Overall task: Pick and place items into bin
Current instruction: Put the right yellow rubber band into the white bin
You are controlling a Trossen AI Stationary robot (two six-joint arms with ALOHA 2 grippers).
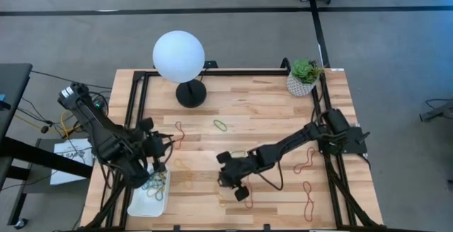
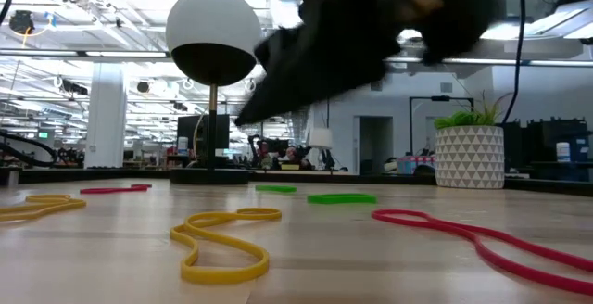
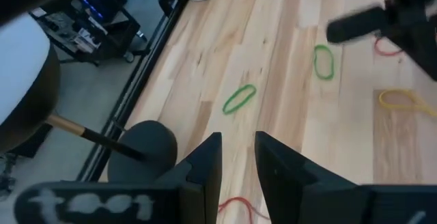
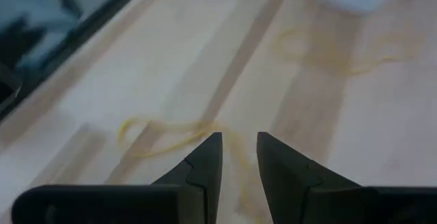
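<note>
We lower the right tool (image 1: 237, 187), its jaws narrowly parted and empty, onto the yellow band (image 4: 164, 134) lying on the bench (image 1: 262, 119) — pinch one strand, then carry it to the bin (image 1: 147, 202).

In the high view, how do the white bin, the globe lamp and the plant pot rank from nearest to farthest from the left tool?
1. The white bin, right below the left tool, at the table's front left.
2. The globe lamp, at the back, left of centre.
3. The plant pot, in the back right corner.
</note>
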